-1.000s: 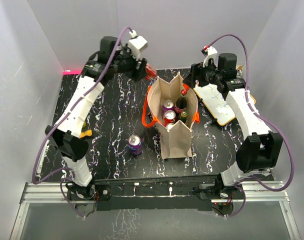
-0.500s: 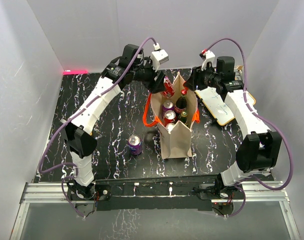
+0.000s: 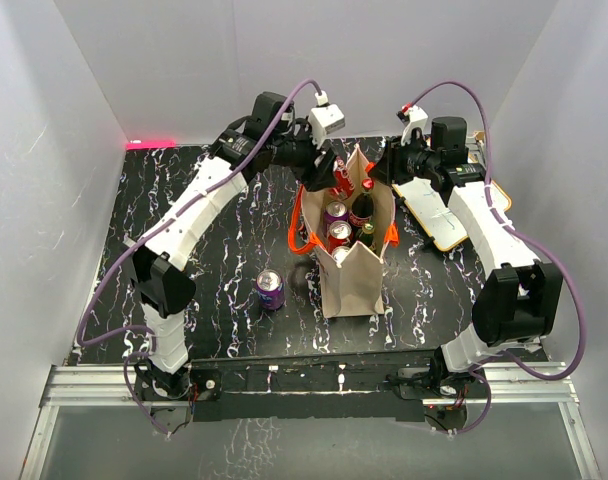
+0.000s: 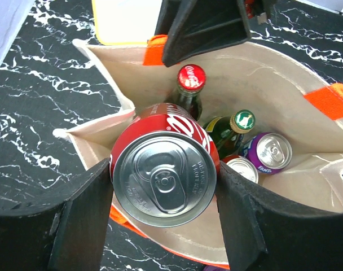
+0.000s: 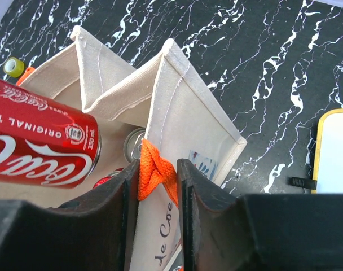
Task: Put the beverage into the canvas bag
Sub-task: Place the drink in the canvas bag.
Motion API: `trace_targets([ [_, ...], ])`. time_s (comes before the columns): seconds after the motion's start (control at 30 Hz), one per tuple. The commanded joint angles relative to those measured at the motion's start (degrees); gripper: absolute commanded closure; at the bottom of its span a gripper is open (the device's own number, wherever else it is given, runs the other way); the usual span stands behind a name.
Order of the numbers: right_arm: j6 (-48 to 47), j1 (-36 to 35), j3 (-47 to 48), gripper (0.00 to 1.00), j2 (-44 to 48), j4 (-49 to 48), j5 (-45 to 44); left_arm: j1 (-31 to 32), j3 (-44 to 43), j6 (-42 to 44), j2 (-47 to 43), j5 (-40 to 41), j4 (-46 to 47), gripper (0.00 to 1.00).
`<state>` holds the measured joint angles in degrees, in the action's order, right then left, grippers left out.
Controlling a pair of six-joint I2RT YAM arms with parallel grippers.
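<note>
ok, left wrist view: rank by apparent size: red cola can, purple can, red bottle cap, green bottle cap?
1. red cola can, but it is nearest the camera
2. purple can
3. red bottle cap and green bottle cap: too alike to rank

The red can [image 5: 42, 149] above the far end of the canvas bag [image 5: 188, 118] bears the white Coca-Cola script and "ORIGINAL TA", with the rest out of frame. The bag's outer right side shows black lettering, "le Coe", cut off. Inside the bag, a red bottle cap [image 4: 191, 77] carries the Coca-Cola script, and a purple can [image 4: 271, 151] seems to read Fanta.
</note>
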<state>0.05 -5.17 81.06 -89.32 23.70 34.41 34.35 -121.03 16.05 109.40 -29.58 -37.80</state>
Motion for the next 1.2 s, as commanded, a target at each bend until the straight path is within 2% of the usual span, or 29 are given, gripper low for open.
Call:
trace_targets([
  [0.0,0.2,-0.2,0.2,0.71,3.2,-3.8,-0.3,1.1,-0.1,1.7,-4.4,-4.8,4.4,1.00],
  [0.3,-0.1,-0.3,0.3,0.92,3.8,-3.9,-2.6,1.3,4.3,3.8,-3.7,-2.5,7.2,1.00],
  [0.4,-0.6,-0.1,0.0,0.92,4.3,-3.6,-3.5,1.3,6.8,3.7,-3.2,1.4,11.5,1.00],
  [0.6,-1.3,-0.1,-0.6,0.92,5.3,-3.2,-4.5,1.4,6.0,2.5,0.2,7.7,15.6,1.00],
  [0.83,-1.5,0.1,-1.6,0.92,6.2,-2.7,-4.8,1.4,3.1,-0.4,5.2,8.5,19.2,1.00],
  [0.93,-1.9,0.5,-2.2,0.92,6.8,-2.3,-5.1,1.5,2.1,-1.2,6.8,11.2,21.6,1.00],
  [1.17,-1.8,1.3,-3.7,0.92,8.0,-1.9,-5.2,2.6,-2.1,1.9,11.0,12.3,21.8,1.00],
])
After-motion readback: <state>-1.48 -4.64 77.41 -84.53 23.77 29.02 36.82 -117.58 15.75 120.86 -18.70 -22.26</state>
